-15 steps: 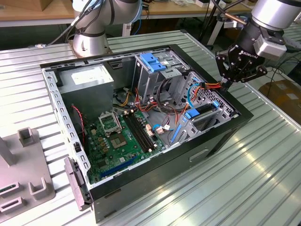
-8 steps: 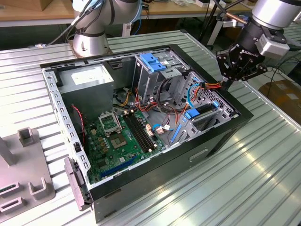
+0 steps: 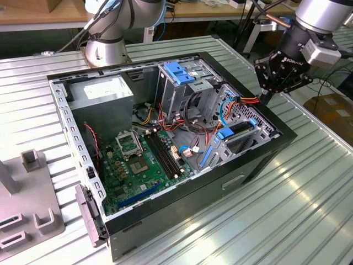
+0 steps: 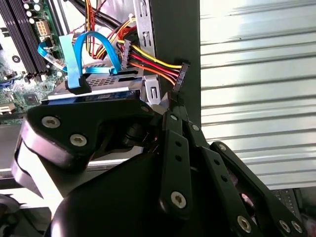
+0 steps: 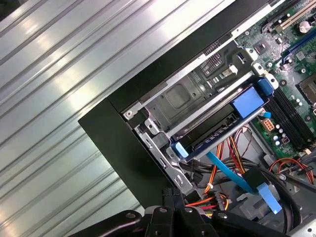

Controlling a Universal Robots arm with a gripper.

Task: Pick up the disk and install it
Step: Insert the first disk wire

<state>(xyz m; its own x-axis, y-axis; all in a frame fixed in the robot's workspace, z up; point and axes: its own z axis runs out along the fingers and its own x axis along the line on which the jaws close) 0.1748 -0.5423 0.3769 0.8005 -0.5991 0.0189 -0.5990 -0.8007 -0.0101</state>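
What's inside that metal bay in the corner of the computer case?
The disk, with a blue cable loose beside it. The metal bay covers most of its face.

My arm (image 3: 110, 33) is silver-grey, with rounded joints and a dark cable (image 3: 94, 21) trailing beside it. My end effector (image 3: 268, 95) is matte black, its linked bars pinned with silver screws (image 4: 177, 199), and its body carries white lettering.

Green motherboard (image 3: 138, 163), black case (image 3: 182, 215), blue-edged grey disk (image 4: 108, 89), ribbed silver table (image 3: 309, 182)

Disk (image 5: 212, 131) in case (image 3: 165, 232), claw (image 3: 264, 100) beside
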